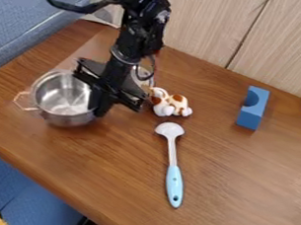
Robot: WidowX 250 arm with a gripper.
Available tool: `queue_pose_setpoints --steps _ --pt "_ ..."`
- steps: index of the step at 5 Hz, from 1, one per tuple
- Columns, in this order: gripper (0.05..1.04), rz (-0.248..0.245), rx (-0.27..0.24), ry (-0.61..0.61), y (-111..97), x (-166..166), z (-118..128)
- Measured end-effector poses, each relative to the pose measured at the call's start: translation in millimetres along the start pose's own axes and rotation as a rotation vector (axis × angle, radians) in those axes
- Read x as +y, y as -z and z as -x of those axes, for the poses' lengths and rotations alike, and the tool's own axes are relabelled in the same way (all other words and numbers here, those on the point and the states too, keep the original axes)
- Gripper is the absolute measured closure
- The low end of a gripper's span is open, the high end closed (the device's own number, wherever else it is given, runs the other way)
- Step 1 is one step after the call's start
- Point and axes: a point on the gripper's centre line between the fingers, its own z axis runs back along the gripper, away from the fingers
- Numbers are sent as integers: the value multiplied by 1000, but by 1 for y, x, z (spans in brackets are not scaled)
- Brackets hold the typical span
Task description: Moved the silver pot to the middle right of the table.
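The silver pot (61,93) sits upright at nine o'clock on the table (247,177), the black gripper (101,106) by its three-o'clock rim, likely for a wall grip, though whether it grasps cannot be told, a blue-handled spoon (174,178) lying near the probable path.

The pot (65,96) is located on the left part of the table (240,177), with the gripper (101,107) positioned at its right rim. The toy animal (170,103) is found right of the pot, near the table's middle. Directly before the toy, the spoon (173,163) is laid with its head towards the toy and its handle towards the front edge. The block (253,108) is placed well apart, right of the toy and further back than the spoon. The wall (207,25) is noted behind the table.
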Motion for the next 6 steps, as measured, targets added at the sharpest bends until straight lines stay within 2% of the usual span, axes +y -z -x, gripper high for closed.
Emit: queue_pose_setpoints --steps 1,2,3,4,5,6 --pt "1011 -66 -66 -42 -22 14 -3" --pt "1011 -64 -151 -81 -54 20 -3" --pt "1011 1 -215 -97 -80 16 1" --pt "1012 119 -263 -3 -105 -20 3" --pt "1011 197 -307 117 -130 -60 11" --pt "1011 243 -377 258 -153 -101 22"
